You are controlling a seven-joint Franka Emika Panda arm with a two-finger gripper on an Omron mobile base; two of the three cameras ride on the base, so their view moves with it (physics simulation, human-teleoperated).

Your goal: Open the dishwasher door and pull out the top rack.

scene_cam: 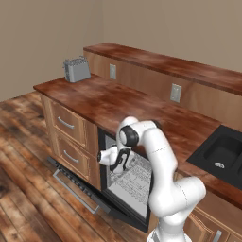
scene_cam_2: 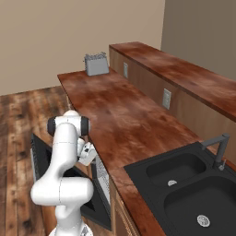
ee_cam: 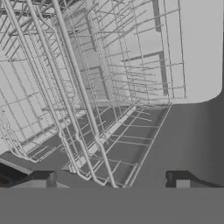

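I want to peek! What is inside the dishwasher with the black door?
Behind the lowered black dishwasher door, light-grey wire racks fill the pale cavity. The racks look empty in the hand view; the white arm hides the top.

toaster (scene_cam: 76, 70) on counter (scene_cam: 137, 106) (far end); sink (scene_cam_2: 193, 193).

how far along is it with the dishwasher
The dishwasher door already lies folded down, so opening looks done. In hand: the gripper is at the mouth of the dishwasher, fingertips apart around the wire edge of the top rack. Left: the rack still looks inside the tub, so closing on it and pulling it out.
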